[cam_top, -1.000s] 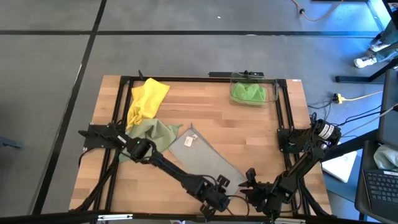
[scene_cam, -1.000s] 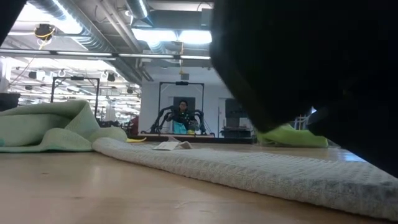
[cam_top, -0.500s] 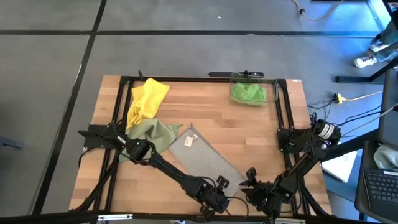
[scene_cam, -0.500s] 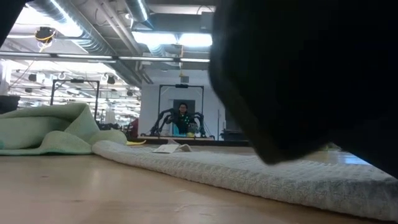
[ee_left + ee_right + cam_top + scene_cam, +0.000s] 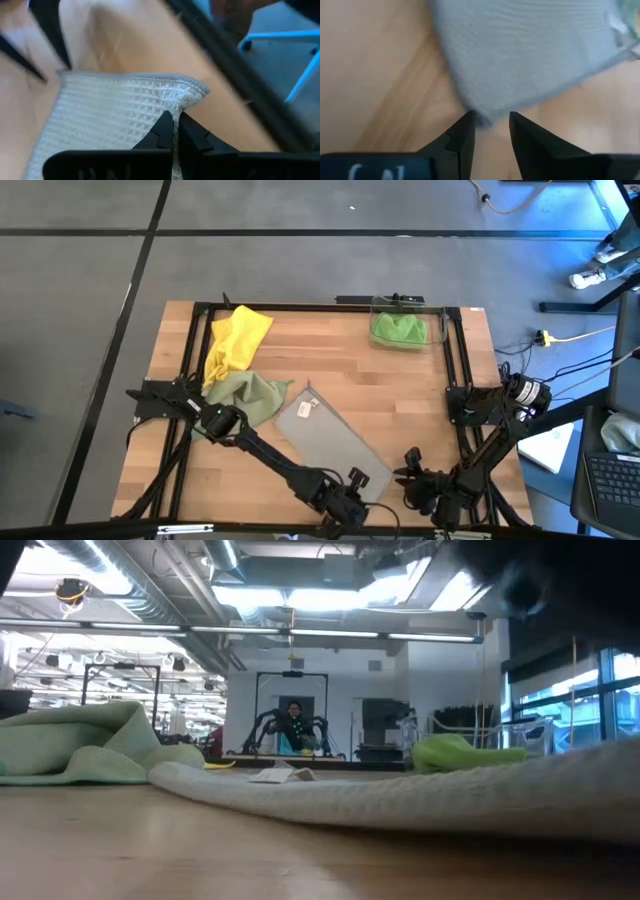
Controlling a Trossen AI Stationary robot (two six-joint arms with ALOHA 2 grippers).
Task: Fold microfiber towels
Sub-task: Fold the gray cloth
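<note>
Four towels lie before you on the wooden table: a grey-beige towel spread flat near the front edge, a pale olive-green towel crumpled just beside its far left corner, a bright yellow towel bunched beyond that near the back left, and a bright green towel inside a clear bin at the back right. Your left gripper sits at the front edge with its fingers pressed together, clamped on a raised corner of the grey-beige towel. Your right gripper hovers just beside it to the right, fingers apart, pointing at another corner of that towel without holding it.
</note>
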